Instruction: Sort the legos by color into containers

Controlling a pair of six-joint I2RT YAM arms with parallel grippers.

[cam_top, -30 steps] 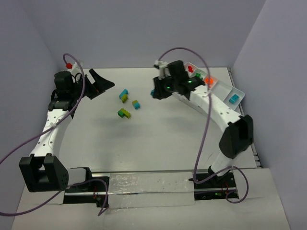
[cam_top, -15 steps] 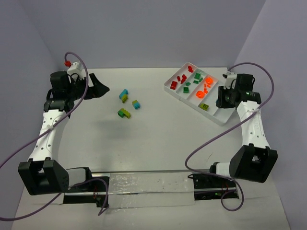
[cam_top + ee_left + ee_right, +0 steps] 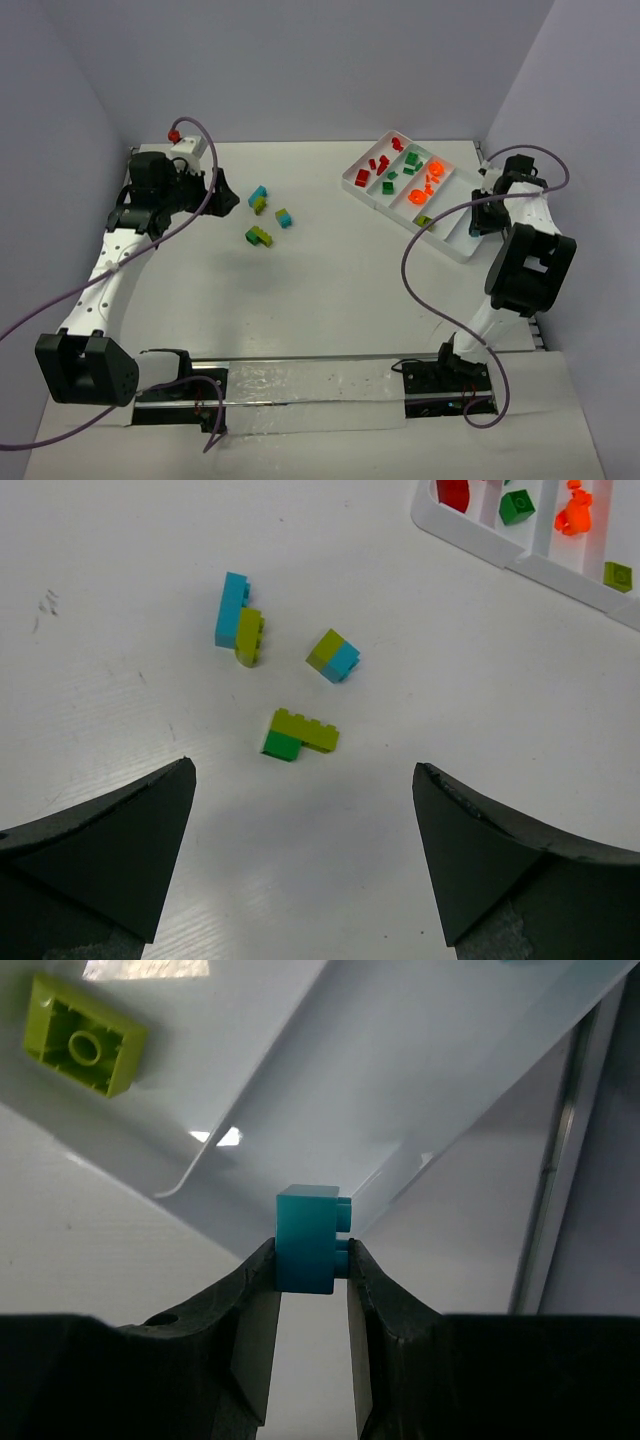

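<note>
My right fingers (image 3: 250,1310) are pinching a cyan brick (image 3: 308,1240) at the white tray (image 3: 350,1070) rim — my left fingers (image 3: 110,840) are gaping wide, holding nothing, over loose bricks (image 3: 300,733) lying on the desk (image 3: 120,660).

Your left arm (image 3: 95,290) and right arm (image 3: 528,265) wear white link shells between bulky black joint housings. Purple cables (image 3: 404,268) loop loosely off each one toward black base blocks (image 3: 170,380) on a silver rail (image 3: 300,385). A red cap (image 3: 174,133) tops your left wrist; the fingers (image 3: 110,845) are matte black wedges.
</note>
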